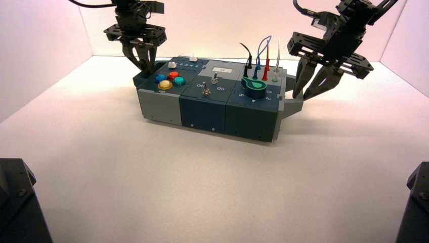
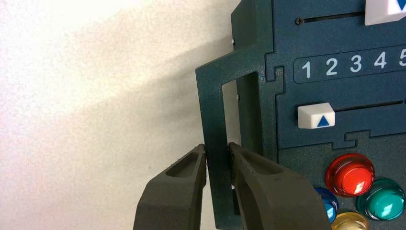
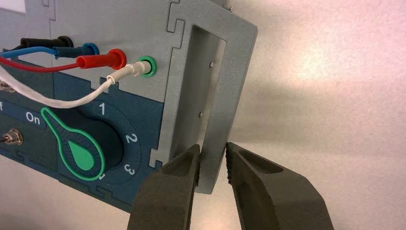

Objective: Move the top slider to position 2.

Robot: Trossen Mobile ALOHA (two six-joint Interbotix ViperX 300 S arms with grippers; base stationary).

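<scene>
1. Top slider (image 2: 385,10): white knob with a blue triangle, on the dark teal panel at the box's left end, farther from the round buttons than its twin; the knob stands well along its slot, away from the slot end nearest digit 1
2. Left arm (image 1: 132,23): reaches down from the far side to the box's left end; its gripper (image 2: 218,145) points downward, beside the slider panel, apart from both slider knobs
3. Left fingers: closed around the bar of the dark left handle (image 2: 213,115), one finger on each side, bar grasped between the tips
4. Right arm (image 1: 341,35): reaches down at a slant from the far side to the box's right end; its gripper (image 3: 213,147) is at the outer bar of the grey right handle (image 3: 232,76)
5. Right fingers: closed about that bar, one on each side, holding it at the tips
6. Sliders: two in total; the lower slider (image 2: 316,116) is white, between the digit row and the buttons, set at 1
7. Round buttons: four in total; red (image 2: 355,178), green (image 2: 386,201), blue (image 1: 160,78), yellow (image 1: 165,85)
8. Toggle switches (image 1: 206,91): two, mid-box
9. Rotary knob (image 3: 84,148): one, black and green, right section
10. Wires (image 3: 86,100): four plugged in beyond the rotary knob; black, blue, red, white
</scene>
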